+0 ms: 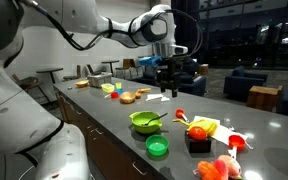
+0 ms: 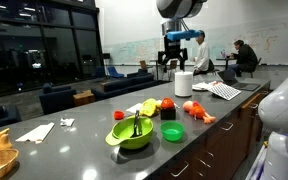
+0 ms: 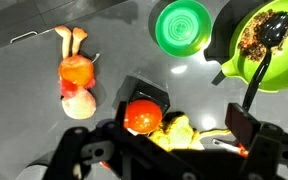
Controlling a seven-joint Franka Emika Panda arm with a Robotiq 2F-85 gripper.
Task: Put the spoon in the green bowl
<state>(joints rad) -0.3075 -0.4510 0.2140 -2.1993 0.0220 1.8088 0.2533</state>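
pink-orange plush toy: far left in wrist view, a single toy with two legs, on bare tabletop (image 3: 24, 100).
tomato (image 3: 142, 115): sits on a black block (image 3: 149, 90). Wrist view shows a yellow item (image 3: 180, 130) touching it.
end effector (image 3: 164, 145): fingers spread wide, nothing between them. Both exterior views put it high above the tabletop (image 1: 165, 85) (image 2: 174, 65); wrist view alone can't give that height.
small green dish (image 3: 184, 27): just beside the green bowl, not touching, empty.
green bowl (image 3: 246, 70): upright, right edge of wrist view.
spoon (image 3: 274, 30): head down in the green bowl, handle leaning out over the rim. Wrist view only: brown speckled patch beside the head. Exterior views show just a dark sliver (image 1: 152, 120) (image 2: 136, 125).
white roll (image 2: 183, 83): in all three views, upright, well behind the bowl.
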